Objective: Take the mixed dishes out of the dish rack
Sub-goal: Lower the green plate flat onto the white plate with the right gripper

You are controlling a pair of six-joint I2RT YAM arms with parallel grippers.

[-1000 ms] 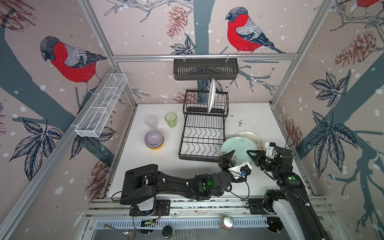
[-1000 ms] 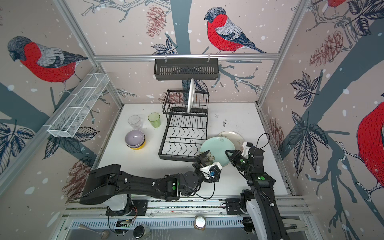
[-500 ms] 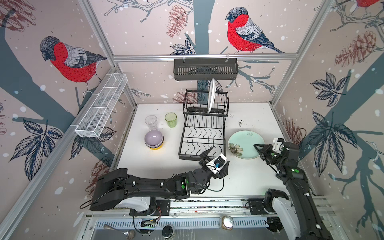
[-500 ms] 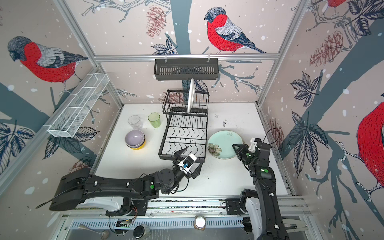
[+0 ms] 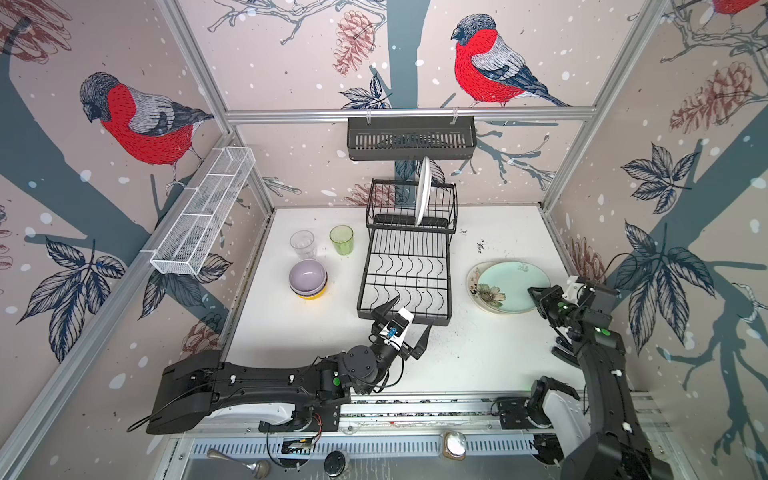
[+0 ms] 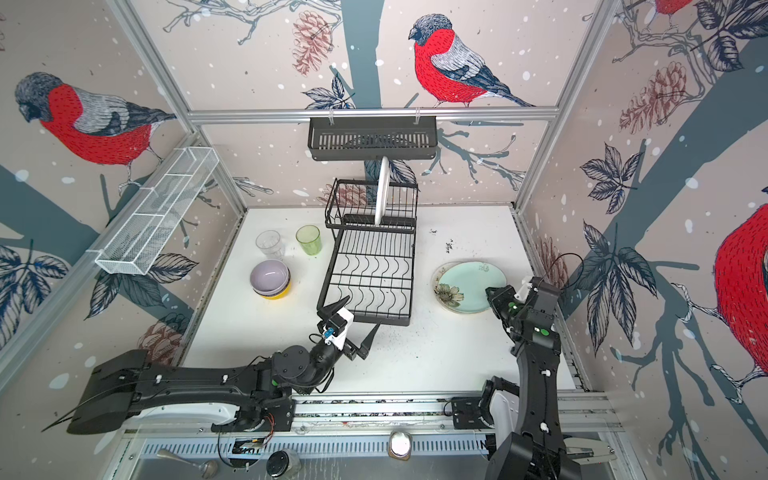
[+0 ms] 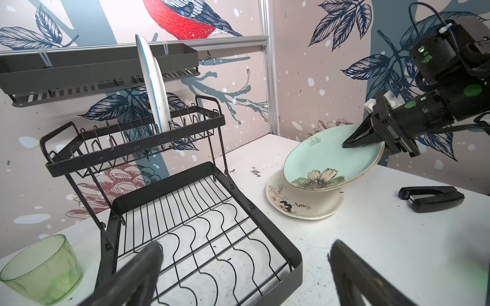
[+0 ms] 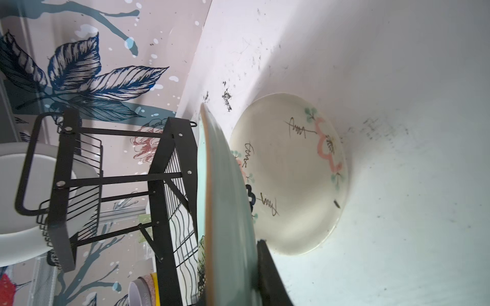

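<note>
The dish rack (image 5: 405,275) is set at the middle of the table (image 5: 478,361) and is nearly emptied: its lower tier is bare, and only two white plates are left, stood on edge in the upper tier at the back. The lilac bowl (image 5: 308,274), stacked on the yellow bowl (image 5: 309,296), and the clear glass (image 5: 302,244) and green glass (image 5: 342,240) are set down to the left of the rack.

The step in hand is judged to be the setting-down of the mint plate (image 7: 331,156). It is pinched at its rim by the right gripper (image 7: 348,143), whose jaws are closed on it. It is held tilted, its low edge appearing to rest on the cream floral plate (image 7: 305,205) that lies flat to the right of the rack. For the next move, the raised side would have to be lowered until the mint plate lies level on the plate beneath, and only then should the jaws be parted and drawn back.

The right arm is reached forward low over the table's right side, fingers pointed inward towards the rack. The left gripper (image 5: 413,312) is held at the near edge of the lower tier, jaws spread wide with nothing between them, aimed up the rack towards the white plates.
</note>
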